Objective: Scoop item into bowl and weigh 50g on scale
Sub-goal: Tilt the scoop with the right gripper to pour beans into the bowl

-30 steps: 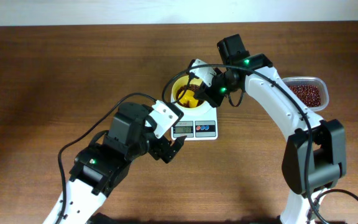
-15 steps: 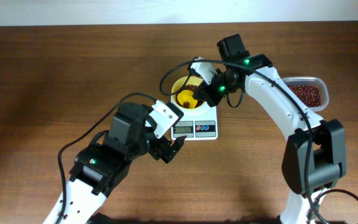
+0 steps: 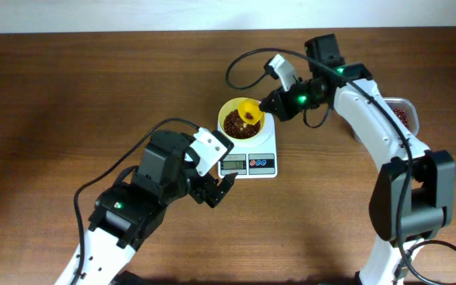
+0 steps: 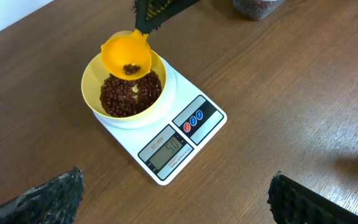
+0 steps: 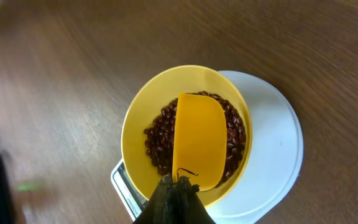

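The pale-yellow bowl [image 3: 229, 109] [image 4: 92, 87] [image 5: 138, 118] stands on the white scale [image 3: 260, 154] [image 4: 185, 134] [image 5: 278, 149] and holds dark red-brown beans [image 3: 233, 123] [image 4: 120, 96] [image 5: 160, 140]. My right gripper [image 3: 276, 105] [image 5: 178, 196] is shut on the handle of a bright yellow scoop [image 3: 248, 111] [image 4: 126, 55] [image 5: 199, 140], held over the bowl's right rim with a few beans in it. My left gripper [image 3: 216, 190] [image 4: 176, 202] is open and empty, high over the table in front of the scale.
A clear tub of beans [image 3: 400, 112] [image 4: 253, 6] stands at the right, mostly hidden behind the right arm. The scale's display [image 4: 166, 152] faces the left gripper. Both arms crowd the table's middle.
My right gripper has drawn back to the right and upward, lifting the scoop from inside the bowl to above its right rim. The left arm has not moved.
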{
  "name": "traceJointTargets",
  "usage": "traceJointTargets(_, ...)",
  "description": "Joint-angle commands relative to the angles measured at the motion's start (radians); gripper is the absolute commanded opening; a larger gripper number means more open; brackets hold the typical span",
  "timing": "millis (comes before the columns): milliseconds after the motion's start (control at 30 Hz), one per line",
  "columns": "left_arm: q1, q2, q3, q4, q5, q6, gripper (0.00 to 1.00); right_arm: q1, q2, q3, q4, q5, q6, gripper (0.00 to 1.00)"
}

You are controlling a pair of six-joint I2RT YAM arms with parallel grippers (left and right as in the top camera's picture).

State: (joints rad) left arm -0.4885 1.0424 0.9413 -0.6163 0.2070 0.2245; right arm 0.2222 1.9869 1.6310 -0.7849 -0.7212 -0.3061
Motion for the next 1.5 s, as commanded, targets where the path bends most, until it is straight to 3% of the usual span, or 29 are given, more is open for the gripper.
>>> traceJointTargets(0,0.005,-0.010,-0.007,0.002,0.014,0.005,0.99,-0.008,0.003,0.008,0.000,-0.058,0.010,0.04)
traceJointTargets(667,0.005,-0.010,-0.007,0.002,0.014,0.005,0.99,-0.007,0.001,0.008,-0.002,-0.166,0.007,0.04)
traceJointTargets(767,0.005,-0.010,-0.007,0.002,0.014,0.005,0.99,-0.005,-0.008,0.008,-0.031,-0.163,-0.138,0.04)
traceJointTargets(867,0.005,-0.010,-0.007,0.002,0.014,0.005,0.99,-0.005,-0.011,0.008,-0.023,-0.052,-0.194,0.04)
traceJointTargets(1000,0.005,-0.010,-0.007,0.002,0.014,0.005,0.99,-0.005,-0.017,0.008,-0.084,-0.050,-0.258,0.04)
traceJointTargets(1067,0.005,-0.010,-0.007,0.002,0.014,0.005,0.99,-0.008,-0.017,0.008,-0.062,-0.048,-0.362,0.04)
traceJointTargets(1467,0.005,-0.010,-0.007,0.002,0.014,0.005,0.99,-0.006,-0.019,0.026,-0.014,0.000,-0.418,0.04)
